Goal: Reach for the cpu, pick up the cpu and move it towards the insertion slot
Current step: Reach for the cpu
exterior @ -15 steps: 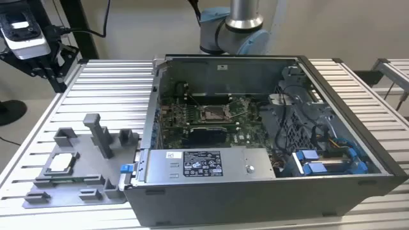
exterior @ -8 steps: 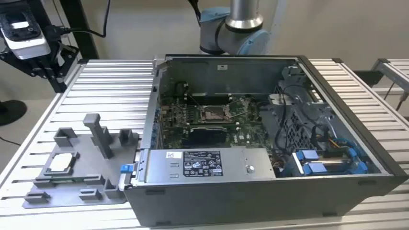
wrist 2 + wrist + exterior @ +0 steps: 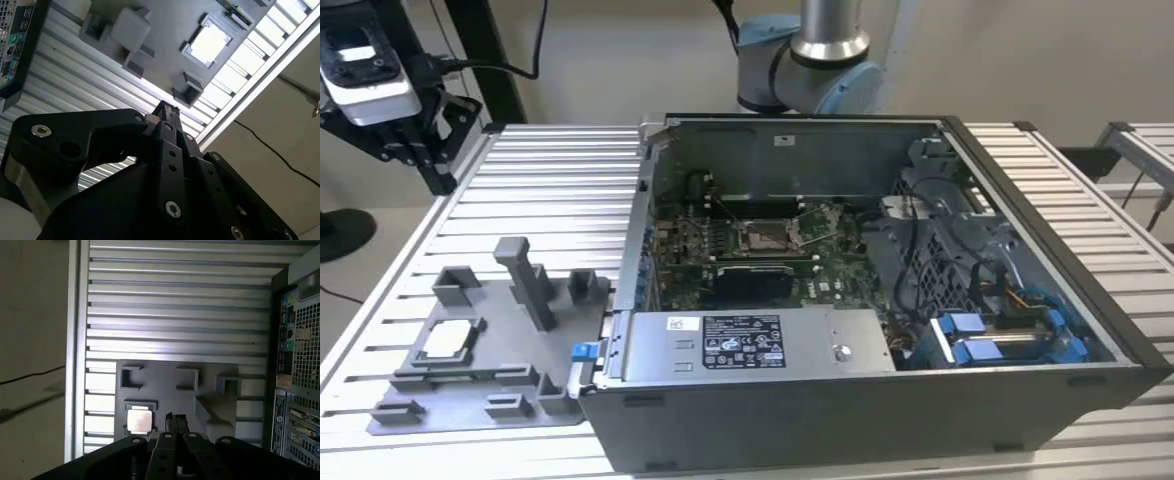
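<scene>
while a grey tray (image 3: pixel 460 405) recess seats the cpu (image 3: pixel 444 340) squarely at eight o'clock from the insertion slot (image 3: pixel 770 235) in the exterior view, the gripper (image 3: pixel 174 417) hangs nearby, fingers closed on nothing.

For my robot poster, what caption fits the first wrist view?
Robot fingers, shut, point toward the grey tray where the cpu rests in its recess.

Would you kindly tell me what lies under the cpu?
The cpu sits nested in the grey tray, which lies on the slatted table. The tray surface directly beneath it is hidden.
</scene>
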Tool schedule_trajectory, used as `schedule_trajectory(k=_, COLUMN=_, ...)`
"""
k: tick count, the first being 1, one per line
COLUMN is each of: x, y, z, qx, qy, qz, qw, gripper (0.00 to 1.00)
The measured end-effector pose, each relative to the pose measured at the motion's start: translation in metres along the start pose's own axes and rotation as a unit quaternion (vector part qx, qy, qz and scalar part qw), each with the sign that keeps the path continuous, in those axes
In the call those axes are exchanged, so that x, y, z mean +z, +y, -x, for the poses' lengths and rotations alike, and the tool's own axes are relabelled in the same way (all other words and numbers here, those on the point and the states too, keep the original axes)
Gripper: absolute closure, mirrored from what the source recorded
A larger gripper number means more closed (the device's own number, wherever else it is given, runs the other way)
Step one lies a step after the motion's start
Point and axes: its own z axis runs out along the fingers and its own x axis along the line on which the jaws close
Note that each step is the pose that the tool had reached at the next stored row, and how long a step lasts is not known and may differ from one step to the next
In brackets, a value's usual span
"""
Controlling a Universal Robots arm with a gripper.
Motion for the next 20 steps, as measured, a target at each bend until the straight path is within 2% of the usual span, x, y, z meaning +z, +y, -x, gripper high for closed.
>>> schedule_trajectory(k=8, x=-0.0003, y=-0.0143, z=-0.0064, qx=0.0, qy=0.0, qz=0.0, qw=1.0, gripper=1.0)
schedule_trajectory(k=20, x=-0.0003, y=-0.0252, z=-0.0169, qx=0.0, qy=0.0, qz=0.0, qw=1.0, gripper=1.0)
